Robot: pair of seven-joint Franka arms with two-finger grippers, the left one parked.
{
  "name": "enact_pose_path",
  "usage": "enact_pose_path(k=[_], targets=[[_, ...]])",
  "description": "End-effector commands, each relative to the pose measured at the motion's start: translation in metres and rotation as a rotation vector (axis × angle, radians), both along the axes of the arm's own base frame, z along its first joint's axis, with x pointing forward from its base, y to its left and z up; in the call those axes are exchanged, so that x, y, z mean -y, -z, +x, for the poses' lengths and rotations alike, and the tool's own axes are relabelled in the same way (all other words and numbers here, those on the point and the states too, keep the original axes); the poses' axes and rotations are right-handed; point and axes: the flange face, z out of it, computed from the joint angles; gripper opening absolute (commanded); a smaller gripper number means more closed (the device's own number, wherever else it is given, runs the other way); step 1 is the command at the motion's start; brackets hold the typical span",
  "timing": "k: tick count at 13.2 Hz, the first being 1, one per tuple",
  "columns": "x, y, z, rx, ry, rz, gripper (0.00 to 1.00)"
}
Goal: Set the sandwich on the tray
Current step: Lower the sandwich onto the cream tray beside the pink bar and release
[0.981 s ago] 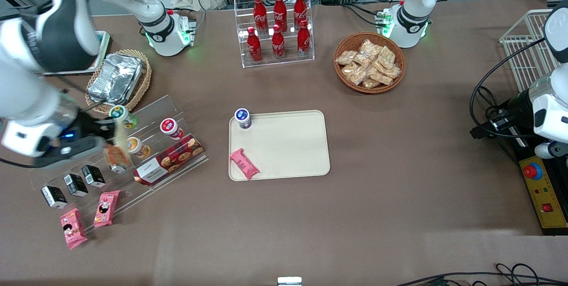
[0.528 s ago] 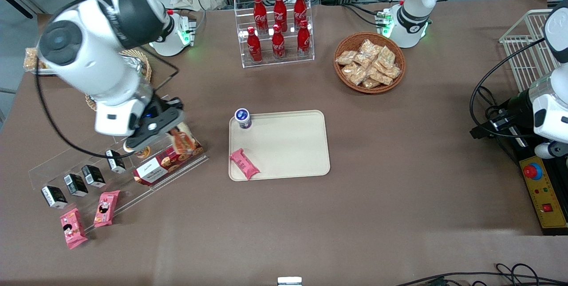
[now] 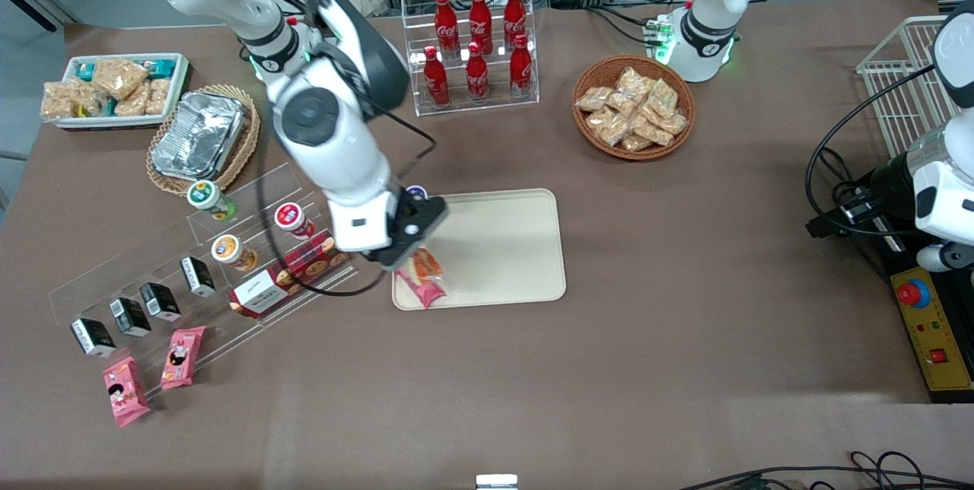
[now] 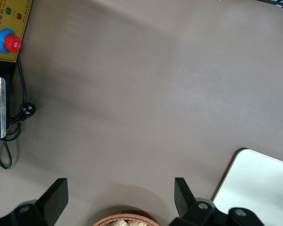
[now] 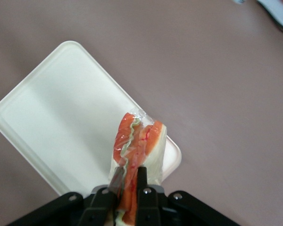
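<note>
- The end effector (image 3: 417, 252) is seen in the front view above the tray's (image 3: 502, 246) edge toward the working arm's end of the worktop (image 3: 533, 383).
- In the right wrist view the end effector (image 5: 129, 175) is closed narrowly on the sandwich (image 5: 137, 150), with one dark fingertip (image 5: 142, 173) pressed on each face of the wrapped wedge.
- The sandwich (image 3: 424, 265) is held clear of the tray surface, its orange-red and green filling edge turned toward the wrist camera, and the beige tray (image 5: 61, 122) is seen beneath it.
- A pink snack packet (image 3: 423, 291) lies on the tray at the corner nearest the front camera, just beside the held sandwich in the front view; whether they touch cannot be told.
- A small cup with a blue-and-white lid (image 3: 415, 192) is partly hidden by the arm at the tray corner farther from the front camera.
- A clear rack of red bottles (image 3: 473, 49) stands farther from the front camera than the tray.
- A wicker basket of snack bags (image 3: 633, 106) is set toward the parked arm's end.
- A crinkled foil container (image 3: 196, 134) rests in a shallow woven basket toward the working arm's end, and a clear stepped stand (image 3: 190, 262) with small cups, dark cartons and a biscuit box lies nearer the front camera than it.
</note>
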Motion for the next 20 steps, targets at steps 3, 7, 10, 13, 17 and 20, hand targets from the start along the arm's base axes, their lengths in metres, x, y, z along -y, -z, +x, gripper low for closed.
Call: enact_pose_path(k=[3, 7, 10, 13, 17, 20], targets=[[-0.062, 0.047, -0.016, 0.051, -0.098, 0.028, 0.00], [-0.102, 0.084, -0.037, 0.109, -0.170, 0.023, 0.00], [-0.104, 0.097, -0.034, 0.145, -0.179, 0.025, 0.00], [-0.107, 0.113, -0.034, 0.199, -0.252, -0.046, 0.00], [-0.109, 0.136, -0.034, 0.228, -0.293, -0.078, 0.00], [-0.109, 0.148, -0.034, 0.223, -0.285, -0.067, 0.02]])
